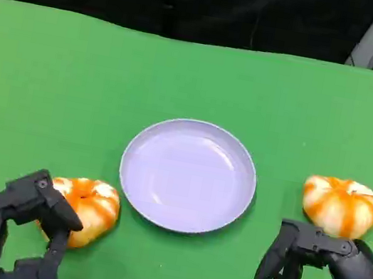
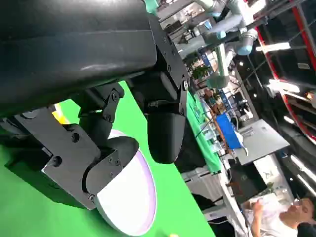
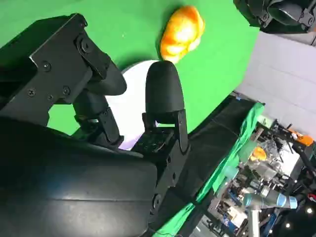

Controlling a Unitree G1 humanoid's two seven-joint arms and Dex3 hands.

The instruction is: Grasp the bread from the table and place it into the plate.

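A pale lilac plate (image 1: 187, 176) sits mid-table, with nothing on it. One orange-and-white bread (image 1: 91, 208) lies at its left front, and a second bread (image 1: 341, 205) lies to its right. My left hand (image 1: 19, 226) is beside the left bread with fingers only slightly spread; the upper fingers reach over the bread's near-left edge without closing on it. My right hand (image 1: 318, 275) hovers just in front of the right bread, fingers apart and holding nothing. The right wrist view looks past the fingers (image 3: 163, 94) to the plate (image 3: 131, 103) and the left bread (image 3: 181, 32). The left wrist view has the plate (image 2: 133, 197).
Green cloth (image 1: 51, 87) covers the table, ending at a dark backdrop at the far edge (image 1: 190, 35). Open cloth lies behind the plate. In the left wrist view, other tables, equipment and a person (image 2: 276, 212) appear beyond the table.
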